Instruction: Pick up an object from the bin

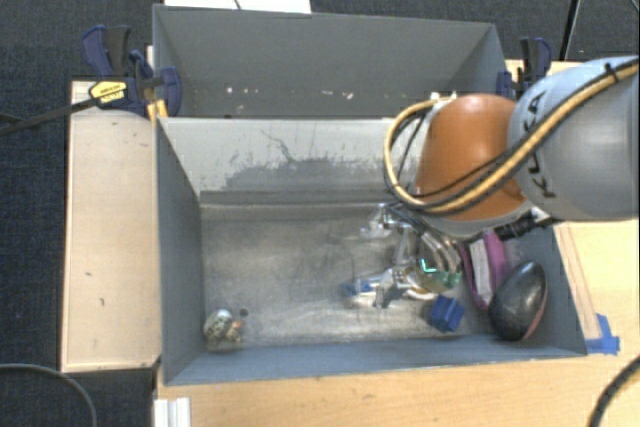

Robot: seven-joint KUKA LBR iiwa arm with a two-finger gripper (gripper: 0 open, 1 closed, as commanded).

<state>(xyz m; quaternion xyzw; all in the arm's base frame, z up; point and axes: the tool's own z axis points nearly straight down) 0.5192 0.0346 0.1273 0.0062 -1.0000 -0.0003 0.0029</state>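
My gripper hangs low over the right half of the bin floor, under the arm's orange cover. A small blue thing lies right at its tip, on its left side; I cannot tell whether it is gripped. A blue block rests just to the gripper's lower right. Something green sits close behind the gripper, partly hidden by it.
A dark oval thing lies in the bin's front right corner, with a flat pink and purple thing standing beside it. A crumpled grey-green ball sits in the front left corner. The arm covers the bin's right back part.
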